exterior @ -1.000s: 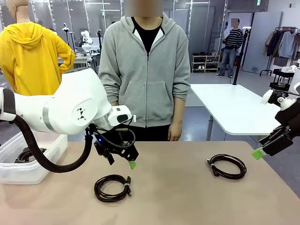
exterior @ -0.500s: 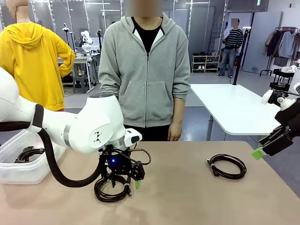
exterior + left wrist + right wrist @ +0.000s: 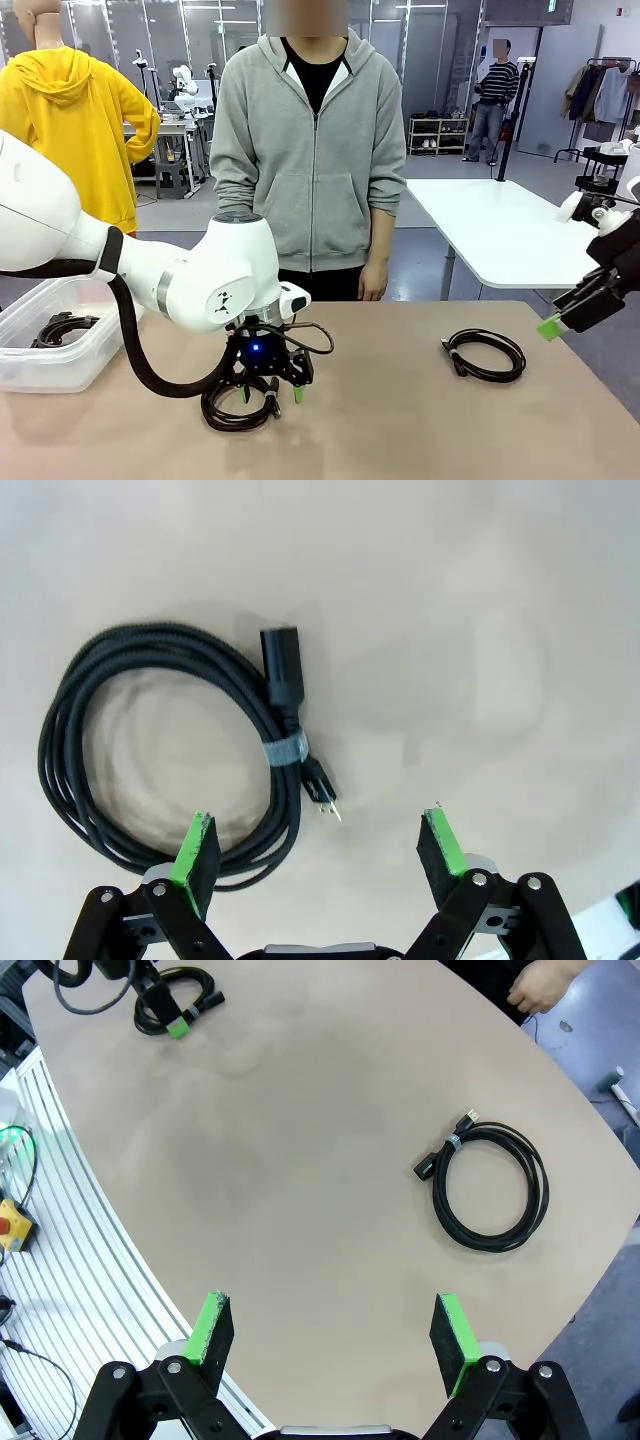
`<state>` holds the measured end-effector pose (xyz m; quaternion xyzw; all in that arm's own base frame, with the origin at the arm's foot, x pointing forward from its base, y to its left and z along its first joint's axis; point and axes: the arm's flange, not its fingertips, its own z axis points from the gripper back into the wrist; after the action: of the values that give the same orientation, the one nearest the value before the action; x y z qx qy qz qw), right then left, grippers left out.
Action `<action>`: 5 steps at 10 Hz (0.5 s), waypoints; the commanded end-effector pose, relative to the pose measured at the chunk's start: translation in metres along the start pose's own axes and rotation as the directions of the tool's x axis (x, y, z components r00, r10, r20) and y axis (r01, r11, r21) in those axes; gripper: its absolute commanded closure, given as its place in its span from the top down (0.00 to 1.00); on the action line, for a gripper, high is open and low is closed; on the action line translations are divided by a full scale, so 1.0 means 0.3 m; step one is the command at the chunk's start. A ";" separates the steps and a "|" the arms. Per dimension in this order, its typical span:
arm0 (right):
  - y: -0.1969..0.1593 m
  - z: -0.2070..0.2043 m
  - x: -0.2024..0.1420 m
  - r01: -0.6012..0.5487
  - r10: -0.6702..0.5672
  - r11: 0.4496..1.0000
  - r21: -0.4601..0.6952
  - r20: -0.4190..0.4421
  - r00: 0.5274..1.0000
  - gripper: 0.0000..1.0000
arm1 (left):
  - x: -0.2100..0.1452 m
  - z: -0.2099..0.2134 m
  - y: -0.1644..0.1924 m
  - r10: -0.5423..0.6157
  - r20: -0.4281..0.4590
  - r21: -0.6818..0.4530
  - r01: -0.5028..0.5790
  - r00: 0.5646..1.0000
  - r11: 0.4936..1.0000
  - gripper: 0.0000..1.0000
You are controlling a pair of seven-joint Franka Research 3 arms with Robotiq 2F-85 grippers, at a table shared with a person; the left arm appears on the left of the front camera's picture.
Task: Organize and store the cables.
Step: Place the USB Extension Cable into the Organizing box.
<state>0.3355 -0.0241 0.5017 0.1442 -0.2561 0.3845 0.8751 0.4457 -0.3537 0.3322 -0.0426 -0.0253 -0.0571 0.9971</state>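
Observation:
Two black cables lie coiled on the tan table. My left gripper (image 3: 271, 392) hangs open, low over the near-left coil (image 3: 215, 415). In the left wrist view, that coil (image 3: 285, 750) lies ahead and to the left of the left gripper (image 3: 318, 845), with its taped part and pronged plug between the jaws and one green finger (image 3: 197, 850) over its lower strands. The second coil (image 3: 452, 355) rests at the right. My right gripper (image 3: 565, 315) stays open in the air off the table's right edge. From the right wrist view, this gripper (image 3: 330, 1335) is high and well short of the second coil (image 3: 441, 1175).
A clear plastic bin (image 3: 70, 365) at the table's left end holds another black cable (image 3: 60, 328). A person in a grey hoodie (image 3: 310, 150) stands at the far edge with hands down. Bare tabletop (image 3: 380, 400) lies between the two coils.
My left arm swung forward and down, bringing its open gripper from above and right of the near-left coil to just over it. The right arm and both coils stayed put.

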 end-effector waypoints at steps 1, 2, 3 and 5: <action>0.002 -0.003 0.013 0.024 -0.024 1.000 -0.013 0.001 1.000 1.00 | 0.045 -0.020 -0.027 0.042 0.030 0.029 -0.043 0.999 0.999 1.00; 0.002 -0.003 0.013 0.024 -0.024 1.000 -0.013 0.001 1.000 1.00 | 0.063 -0.033 -0.022 0.059 0.027 0.025 -0.059 0.998 0.998 1.00; 0.002 -0.003 0.013 0.024 -0.024 1.000 -0.013 0.001 1.000 1.00 | 0.075 -0.043 -0.022 0.066 0.019 0.025 -0.067 0.998 0.997 1.00; 0.002 -0.003 0.013 0.024 -0.024 1.000 -0.013 0.001 1.000 1.00 | 0.091 -0.052 -0.014 0.085 0.002 0.034 -0.085 0.996 0.996 0.87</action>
<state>0.3355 -0.0240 0.5016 0.1442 -0.2560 0.3846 0.8751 0.4690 -0.3535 0.3186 -0.0381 -0.0229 -0.0264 0.9987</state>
